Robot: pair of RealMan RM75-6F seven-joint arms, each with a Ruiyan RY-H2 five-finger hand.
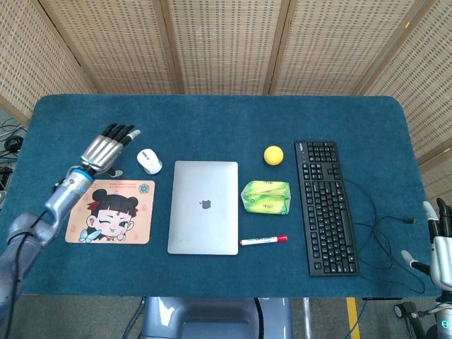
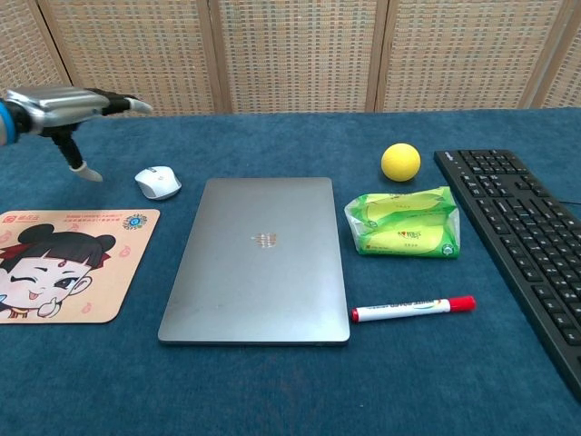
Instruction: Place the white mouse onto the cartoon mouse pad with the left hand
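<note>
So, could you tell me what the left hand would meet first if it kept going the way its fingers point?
Probably nothing: the left hand points up-right, passing above and behind the white mouse toward bare table. Its height is unclear.

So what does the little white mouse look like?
The white mouse is small, rounded and smooth, like plastic, white with a grey strip and scroll wheel down its middle. No cord shows. It rests flat on the blue table, between the cartoon mouse pad and the laptop, touching neither. The left hand hovers beside it, fingers apart, not touching.
</note>
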